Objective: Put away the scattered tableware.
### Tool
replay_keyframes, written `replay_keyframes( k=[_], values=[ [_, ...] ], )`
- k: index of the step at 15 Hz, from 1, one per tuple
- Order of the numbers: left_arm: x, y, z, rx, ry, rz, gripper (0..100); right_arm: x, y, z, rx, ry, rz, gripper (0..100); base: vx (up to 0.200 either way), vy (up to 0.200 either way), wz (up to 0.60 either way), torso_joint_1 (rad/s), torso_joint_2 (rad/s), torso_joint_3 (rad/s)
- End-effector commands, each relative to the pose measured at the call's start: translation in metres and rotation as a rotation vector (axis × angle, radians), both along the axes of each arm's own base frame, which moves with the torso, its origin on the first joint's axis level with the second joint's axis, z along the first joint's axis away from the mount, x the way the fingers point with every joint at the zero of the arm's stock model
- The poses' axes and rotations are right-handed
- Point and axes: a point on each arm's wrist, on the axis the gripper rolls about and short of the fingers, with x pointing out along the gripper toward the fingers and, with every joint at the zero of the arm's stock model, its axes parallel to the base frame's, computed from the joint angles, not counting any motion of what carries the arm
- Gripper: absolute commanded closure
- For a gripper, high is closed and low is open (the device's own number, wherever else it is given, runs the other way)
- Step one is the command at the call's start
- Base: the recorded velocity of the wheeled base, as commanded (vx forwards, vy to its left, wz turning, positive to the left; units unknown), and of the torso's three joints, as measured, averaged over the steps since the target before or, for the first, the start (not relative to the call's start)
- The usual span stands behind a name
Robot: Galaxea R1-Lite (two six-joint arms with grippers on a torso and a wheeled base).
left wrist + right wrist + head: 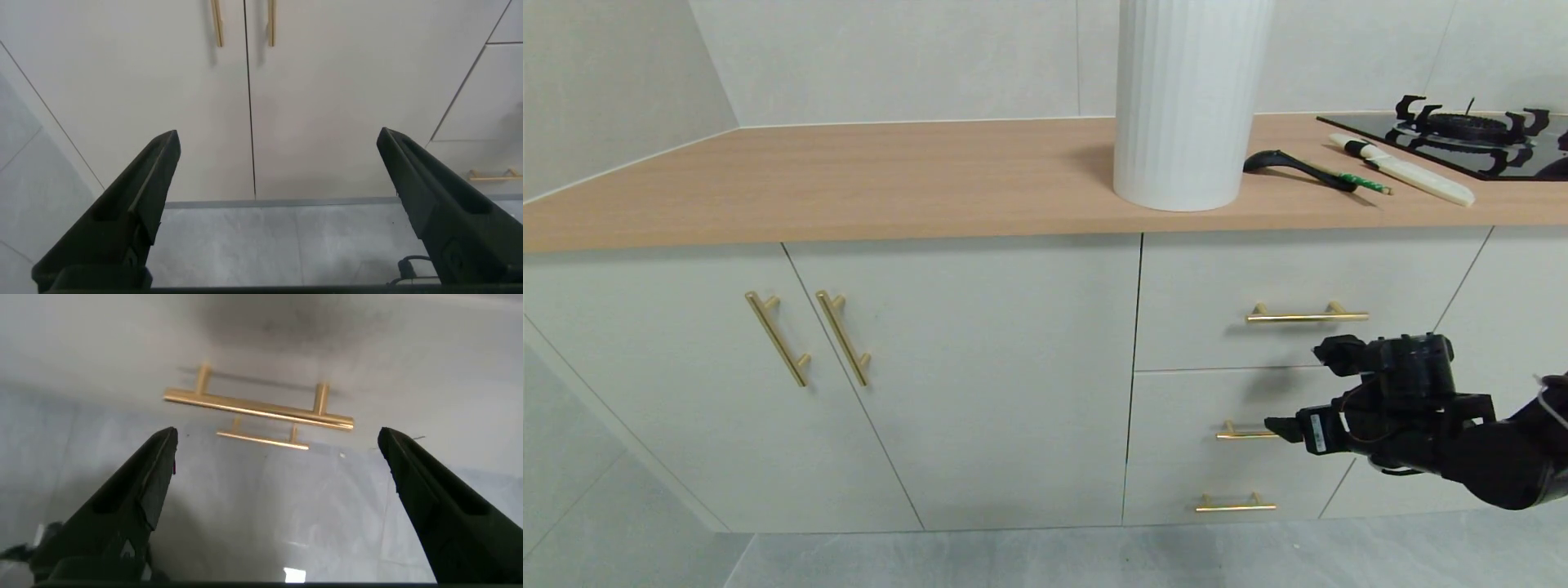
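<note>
A light wooden countertop [890,180] runs along a pale tiled wall [890,57], with a black glass gas hob [1474,131] at its right end. Below it, two off-white cabinet doors [980,376] carry brass bar handles [843,337] above a grey tiled floor [1013,559]

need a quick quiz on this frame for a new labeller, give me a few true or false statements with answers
1. The right tool is open, near the middle drawer handle. True.
2. The black ladle lies inside a drawer. False: it lies on the countertop, beside the white cylinder.
3. The three drawers are shut. True.
4. The left tool grips a door handle. False: it is open, apart from the cabinet doors.
</note>
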Motion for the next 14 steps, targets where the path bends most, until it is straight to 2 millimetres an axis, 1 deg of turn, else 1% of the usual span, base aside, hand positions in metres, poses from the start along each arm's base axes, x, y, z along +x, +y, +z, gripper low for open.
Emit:
replay_keyframes(
  k=[1,4,8,12,14],
  values=[
    [0.000,0.000,0.000,0.000,0.002,0.000,0,0.007,0.001,-0.028,0.005,0.054,-0.018,0,0.000,0.000,0.00,0.000,0.00,0.000],
    [0.000,0.000,0.000,0.000,0.002,0.000,0,0.015,0.002,-0.035,0.047,0.008,-0.043,0,0.000,0.000,0.00,0.000,0.00,0.000],
    [0.000,0.000,0.000,0.000,0.002,0.000,0,0.027,0.004,-0.059,0.013,-0.046,-0.100,0,0.000,0.000,0.00,0.000,0.00,0.000],
    [0.000,0.000,0.000,0.000,0.002,0.000,0,0.033,0.004,-0.071,0.000,-0.061,-0.123,0,0.000,0.000,0.00,0.000,0.00,0.000],
    [0.000,0.000,0.000,0.000,0.002,0.000,0,0.035,0.005,-0.073,0.000,-0.060,-0.121,0,0.000,0.000,0.00,0.000,0.00,0.000]
  ],
)
